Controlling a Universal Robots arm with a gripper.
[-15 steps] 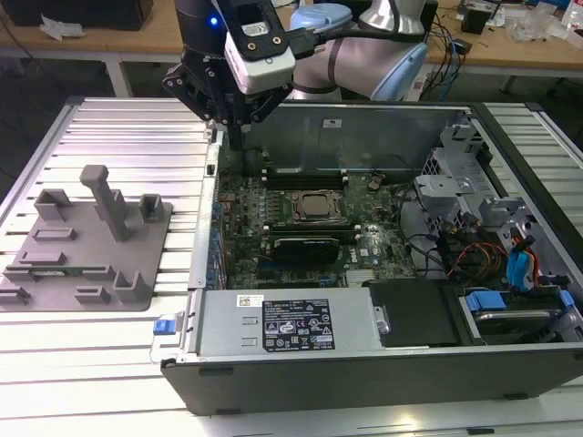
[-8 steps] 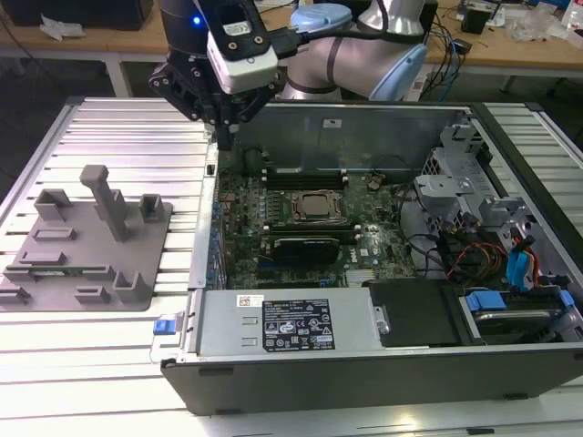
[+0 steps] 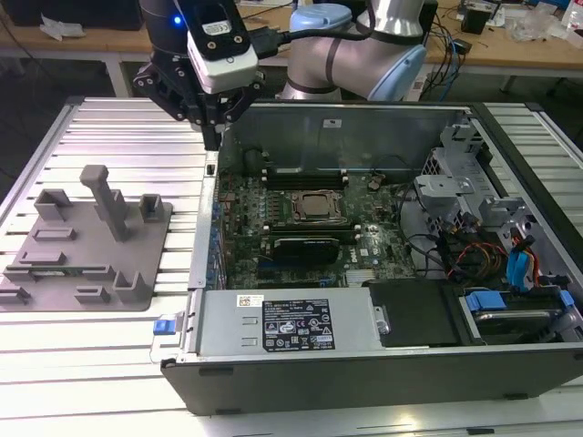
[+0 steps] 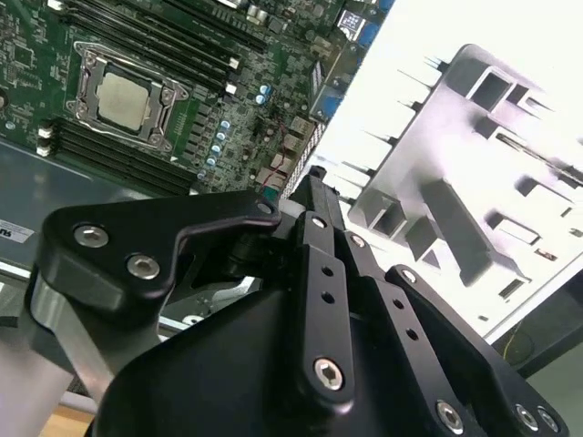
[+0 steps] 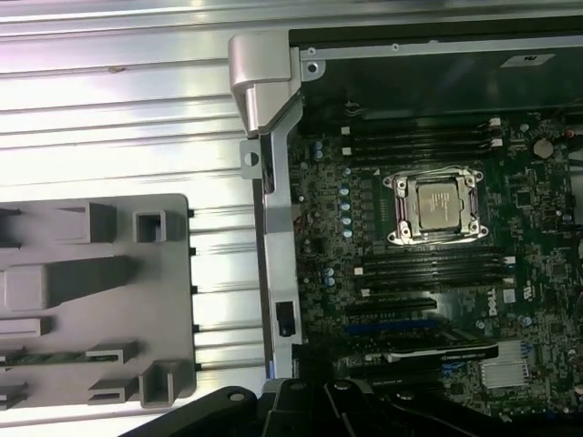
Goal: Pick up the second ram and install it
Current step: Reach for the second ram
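Pickup stage, by the look of it: the black robot end effector (image 3: 215,137) hangs over the wall of the open grey metal computer case (image 3: 383,123) on the exterior view's left, between the case and the grey moulded plastic fixture tray (image 3: 137,250) on the ribbed aluminium tabletop (image 3: 127,137). It appears drawn narrow to a point and carries nothing.

The second ram (image 5: 55,357), a thin dark green memory stick, lies on edge in a slot of that tray in the first wrist view, well apart from the end effector and not yet lifted. Taking it would likely call for a move across to the tray, a wider opening, and a grip squared to the stick's narrow sides.

Inside the case sit the green motherboard (image 3: 383,246), its silver processor socket (image 3: 319,208) flanked by long black memory slots (image 3: 305,232), and a black labelled power block (image 3: 291,323) along the near wall.
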